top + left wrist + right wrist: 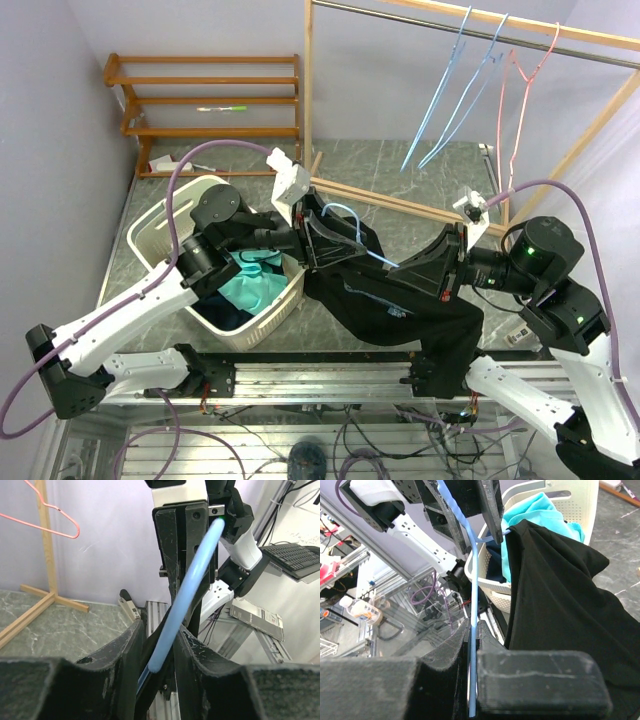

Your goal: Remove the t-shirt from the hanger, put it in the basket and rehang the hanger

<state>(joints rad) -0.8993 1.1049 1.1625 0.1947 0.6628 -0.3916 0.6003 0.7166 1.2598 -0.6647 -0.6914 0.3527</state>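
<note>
The t-shirt [400, 300] is black and is draped over a pale blue hanger [358, 238]. It sags in loose folds between and below the two hands and spills toward the near edge of the desk [400, 175]. The hanger is held at one end. The left hand [320, 235] is closing on its curved wire, which is seen from the left wrist running up between the two fingers [192, 652]. The right hand [445, 268] is clamped on the straight run of the hanger, which is pinched in the narrow slot between its fingers [530, 672]. From the right wrist, the shirt is seen hanging just to the right of that hand's fingers.

A white perforated basket [150, 235] stands directly under the left hand. A teal cloth [250, 290] is heaped in it, with darker fabric beside that. The shirt's edge lies against the basket's rim on the side nearer the right hand.

The desk is grey and marbled. Beyond both hands a wooden rack [307, 90] is set up, with two blue hangers [450, 90] and a pink hanger [520, 90] hung on its rail. A wooden shelf [200, 80] is placed against the lilac wall beyond the left hand.
</note>
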